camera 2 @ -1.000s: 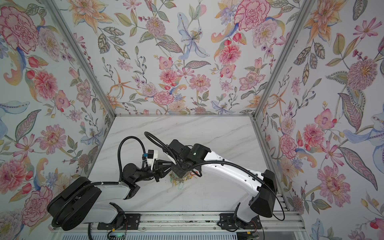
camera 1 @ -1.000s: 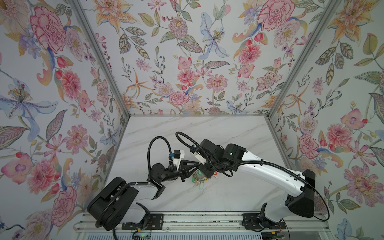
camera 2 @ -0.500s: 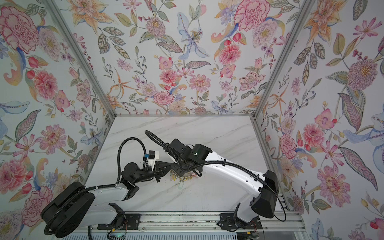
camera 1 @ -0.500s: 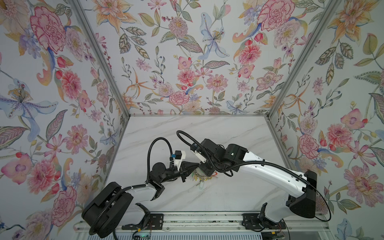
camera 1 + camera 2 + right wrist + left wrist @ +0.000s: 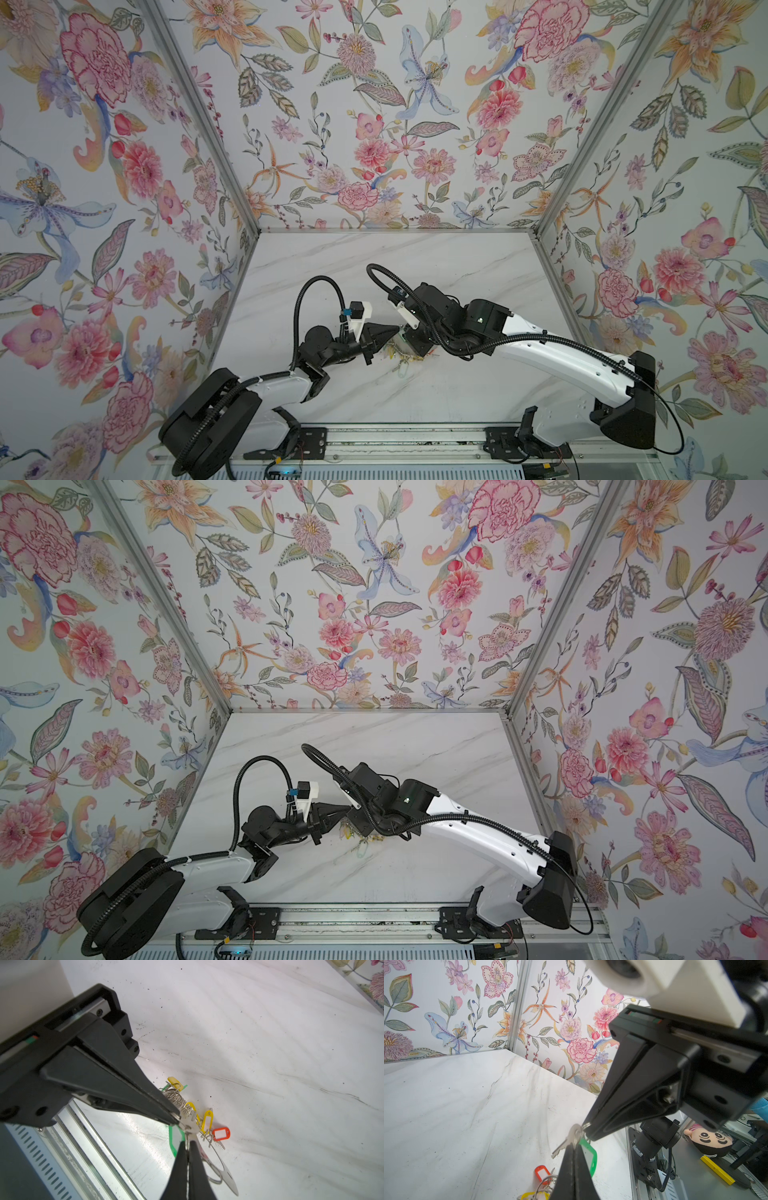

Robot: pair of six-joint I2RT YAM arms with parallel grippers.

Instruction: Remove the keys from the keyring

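Marble table (image 5: 457,266), both top views: left gripper (image 5: 397,330) from 9 o'clock, right gripper (image 5: 405,334) from 3 o'clock, tips meeting; keys (image 5: 397,354) at 6 o'clock.
Left wrist view: left jaws, just closed, clamp the green-tagged key (image 5: 565,1144); right gripper pinches the keyring.
Right wrist view: keyring (image 5: 230,1183) between the tips.
Meaning: both holds set; separation can begin.
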